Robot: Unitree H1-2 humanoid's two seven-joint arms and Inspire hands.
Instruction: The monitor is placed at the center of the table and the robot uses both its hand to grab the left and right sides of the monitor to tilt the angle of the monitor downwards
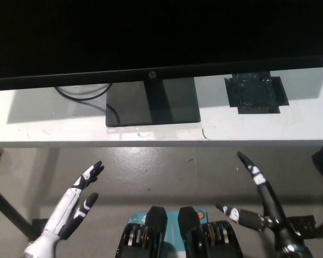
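Observation:
The black monitor [151, 37] fills the top of the head view, its screen dark, standing on a square black base [152, 102] on the white table [54, 121]. My white left hand [75, 207] is low at the lower left, open, fingers spread and pointing up toward the table edge. My black right hand [255, 201] is at the lower right, open too, fingers apart. Both hands are in front of the table edge, well below the monitor and touching nothing.
A black cable [83, 94] loops on the table left of the base. A patch of black tape [255, 92] lies on the table to the right. The grey floor [167, 166] shows below the table edge.

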